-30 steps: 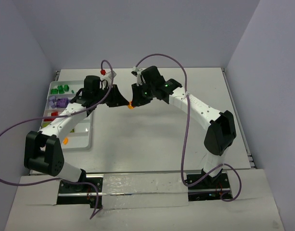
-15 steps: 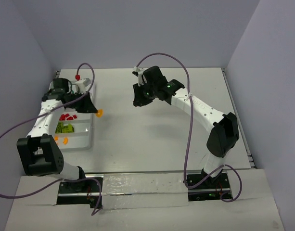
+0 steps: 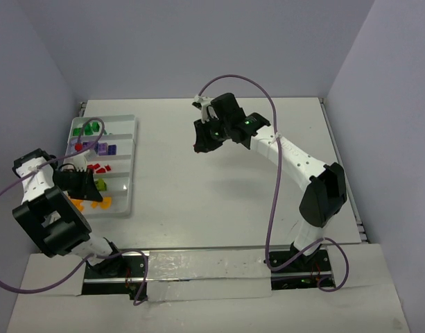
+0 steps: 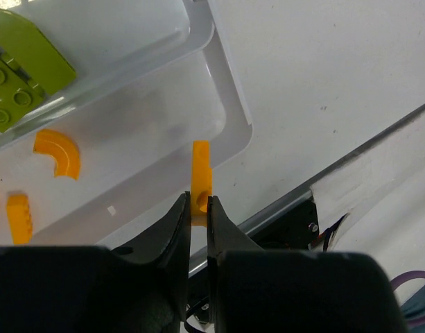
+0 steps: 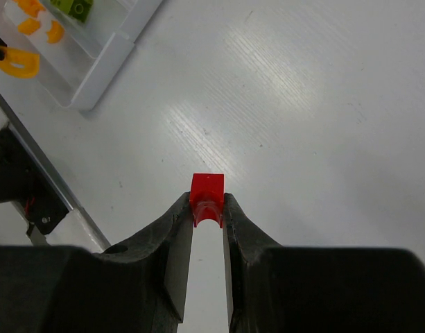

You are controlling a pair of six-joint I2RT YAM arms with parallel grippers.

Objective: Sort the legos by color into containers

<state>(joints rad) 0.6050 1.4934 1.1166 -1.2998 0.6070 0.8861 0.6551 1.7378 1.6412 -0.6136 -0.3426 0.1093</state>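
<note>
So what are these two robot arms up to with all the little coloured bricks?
They are sorting them by colour into a divided white tray. The left gripper pinches an orange brick at the corner of the tray's end compartment, where other orange pieces lie. The right gripper holds a red brick above the table, away from the tray.

A matte white worktop (image 3: 219, 201) is enclosed on three sides in plain pale lavender: a back wall (image 3: 212, 41), a left wall (image 3: 25, 90) and a right wall (image 3: 392, 125). Even, soft light is cast throughout, and a reflective strip (image 3: 205, 263) is fixed along the near edge.
</note>
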